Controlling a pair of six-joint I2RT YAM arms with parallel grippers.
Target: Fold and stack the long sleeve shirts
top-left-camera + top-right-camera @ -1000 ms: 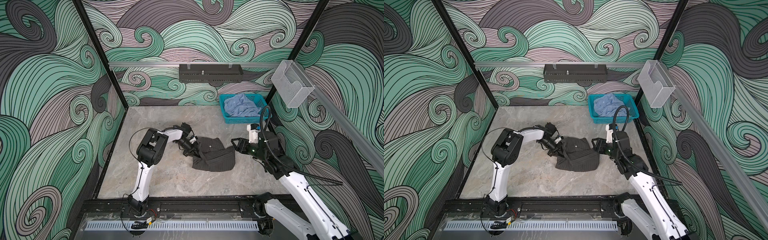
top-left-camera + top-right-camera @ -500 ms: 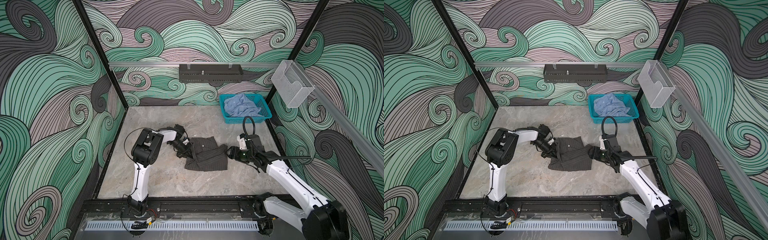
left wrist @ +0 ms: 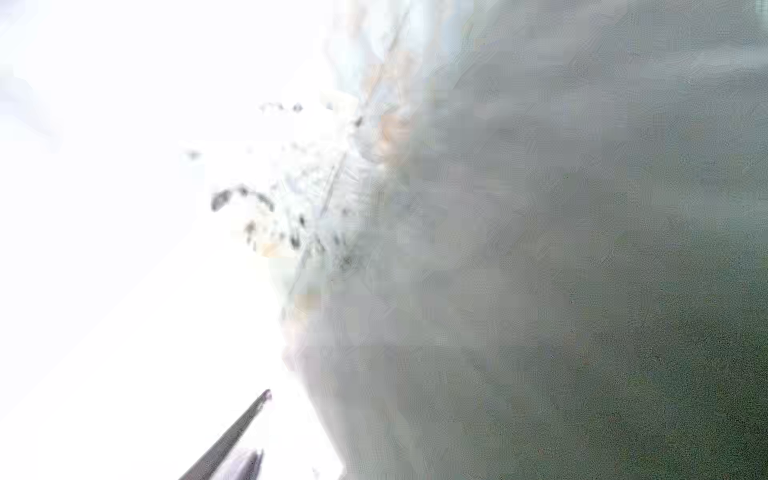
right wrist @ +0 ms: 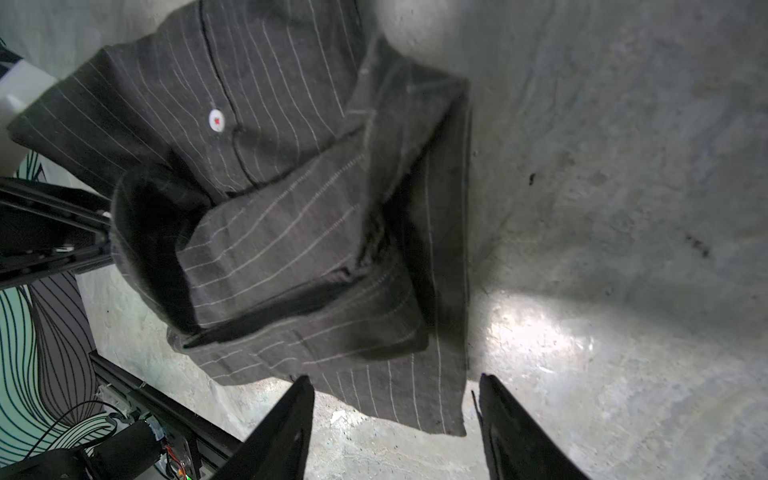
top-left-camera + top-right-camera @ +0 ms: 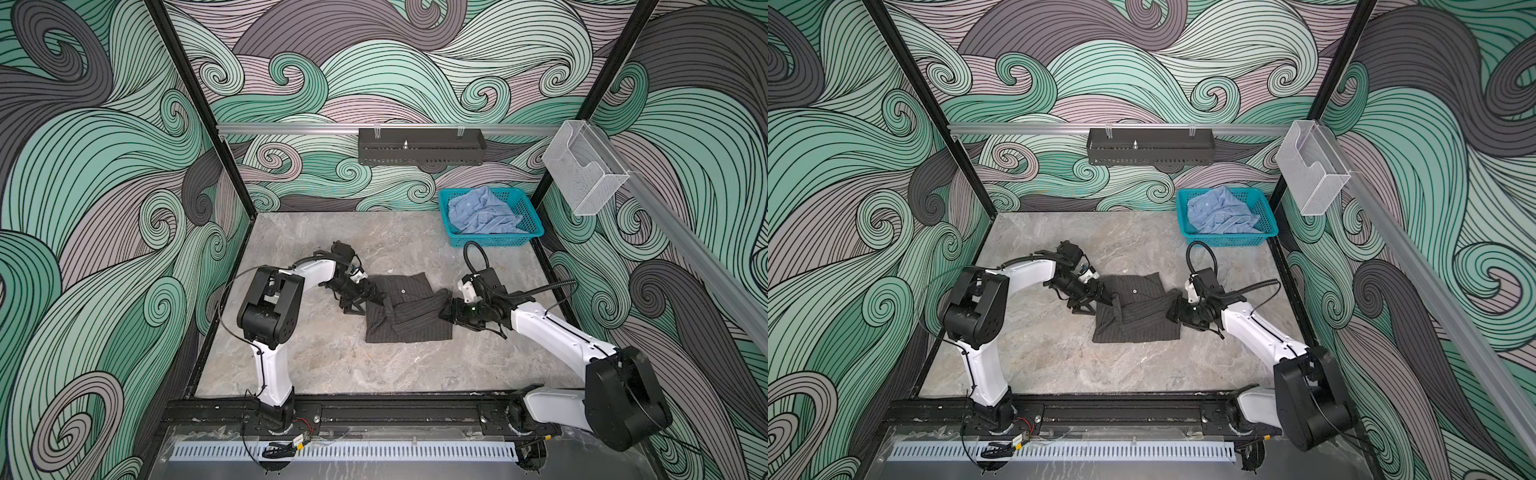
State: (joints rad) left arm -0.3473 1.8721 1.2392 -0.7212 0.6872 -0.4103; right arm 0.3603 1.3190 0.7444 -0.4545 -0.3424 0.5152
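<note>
Cloth, soft and light: the dark shirt (image 5: pixel 405 309) lies part-folded mid-tabletop (image 5: pixel 332 370), and its loose layers will likely slide or unfold if dragged. The blue shirt (image 5: pixel 482 214) sits crumpled in the basket (image 5: pixel 494 241), far right. Right jaws stand spread at the dark shirt's right edge, pinching nothing. Left jaws sit at its left edge; they are open, though whether they hold any cloth cannot be told. Grip folded edges or corners through all layers, both sides together.

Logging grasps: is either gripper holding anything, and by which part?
Right gripper open, holding nothing. Left gripper at the edge of the charcoal pinstriped cloth shirt; open, hold cannot be told.
</note>
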